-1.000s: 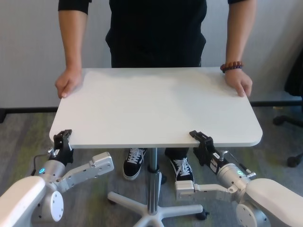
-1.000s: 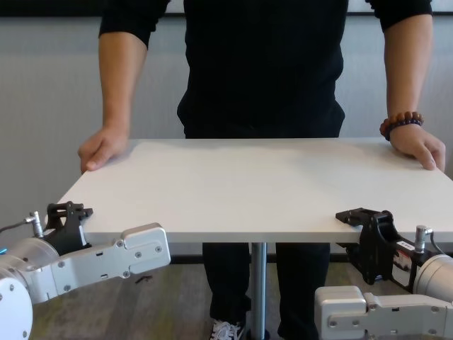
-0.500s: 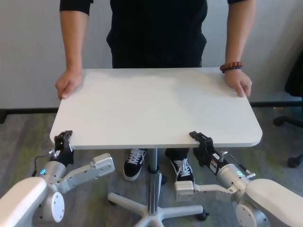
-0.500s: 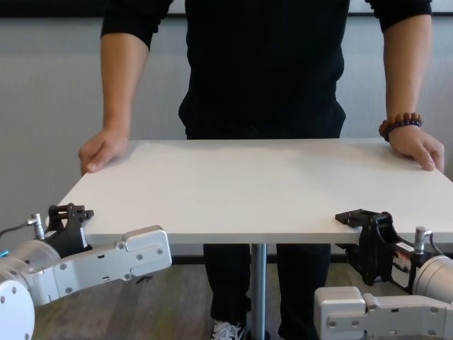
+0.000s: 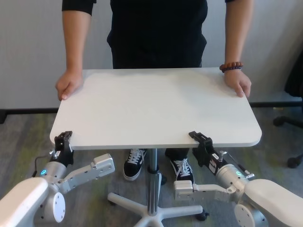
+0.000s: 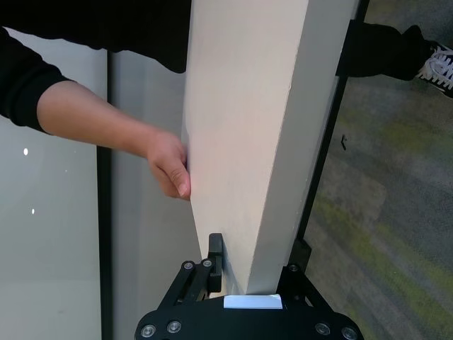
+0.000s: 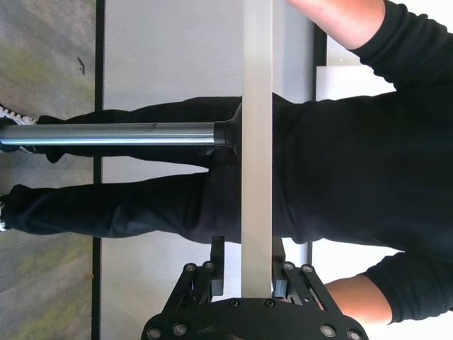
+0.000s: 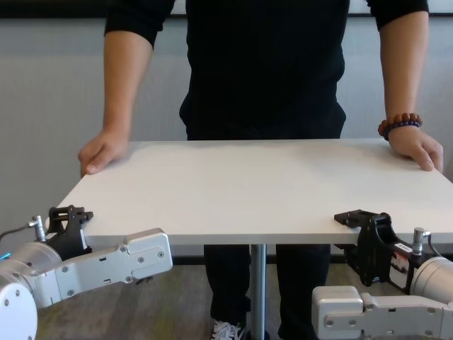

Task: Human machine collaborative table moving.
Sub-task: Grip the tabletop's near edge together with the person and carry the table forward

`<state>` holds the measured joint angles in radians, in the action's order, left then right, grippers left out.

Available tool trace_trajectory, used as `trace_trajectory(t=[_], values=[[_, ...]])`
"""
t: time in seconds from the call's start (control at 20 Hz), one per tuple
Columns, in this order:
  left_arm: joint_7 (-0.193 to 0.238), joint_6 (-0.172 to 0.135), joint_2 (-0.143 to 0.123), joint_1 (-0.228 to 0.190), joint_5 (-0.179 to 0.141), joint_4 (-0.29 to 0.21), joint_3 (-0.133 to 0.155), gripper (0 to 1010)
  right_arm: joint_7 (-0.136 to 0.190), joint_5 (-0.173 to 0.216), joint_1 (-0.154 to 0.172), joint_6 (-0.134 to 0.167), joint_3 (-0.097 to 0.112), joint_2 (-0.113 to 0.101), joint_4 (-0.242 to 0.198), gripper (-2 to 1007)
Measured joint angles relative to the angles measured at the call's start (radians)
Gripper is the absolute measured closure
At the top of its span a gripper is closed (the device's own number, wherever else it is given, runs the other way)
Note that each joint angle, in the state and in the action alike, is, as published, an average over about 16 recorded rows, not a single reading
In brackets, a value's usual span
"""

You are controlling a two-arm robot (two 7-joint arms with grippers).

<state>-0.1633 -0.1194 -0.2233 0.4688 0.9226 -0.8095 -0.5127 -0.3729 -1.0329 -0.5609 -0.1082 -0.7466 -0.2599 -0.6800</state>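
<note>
The white table [image 5: 156, 106] stands in front of me on a silver centre pole [image 5: 152, 182]. The human [image 5: 158, 33] in a black shirt stands at its far side, one hand [image 5: 69, 84] on each far corner, a bead bracelet [image 5: 231, 67] on the wrist at my right. My left gripper [image 5: 62, 141] is shut on the table's near left edge. My right gripper [image 5: 201, 142] is shut on the near edge right of centre. The left wrist view shows the tabletop edge [image 6: 283, 142] between the fingers. The right wrist view shows the thin edge [image 7: 256, 142] clamped likewise, with the pole [image 7: 113, 134] beyond.
The table's star base [image 5: 151, 208] with castors sits on grey carpet between my arms. The human's sneakers [image 5: 135, 163] stand near the pole. An office chair base [image 5: 291, 123] shows at the far right. A pale wall runs behind.
The table and the human have stayed almost where they were. Both grippers keep their hold on the near edge.
</note>
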Motion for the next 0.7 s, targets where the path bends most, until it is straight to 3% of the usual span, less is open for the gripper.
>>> trace_trajectory(t=[0.7], values=[[0.0, 0.0, 0.0, 0.0, 0.001, 0.001, 0.0, 896, 0.0, 0.0, -0.001, 0.002, 0.001, 0.002, 0.004, 647]])
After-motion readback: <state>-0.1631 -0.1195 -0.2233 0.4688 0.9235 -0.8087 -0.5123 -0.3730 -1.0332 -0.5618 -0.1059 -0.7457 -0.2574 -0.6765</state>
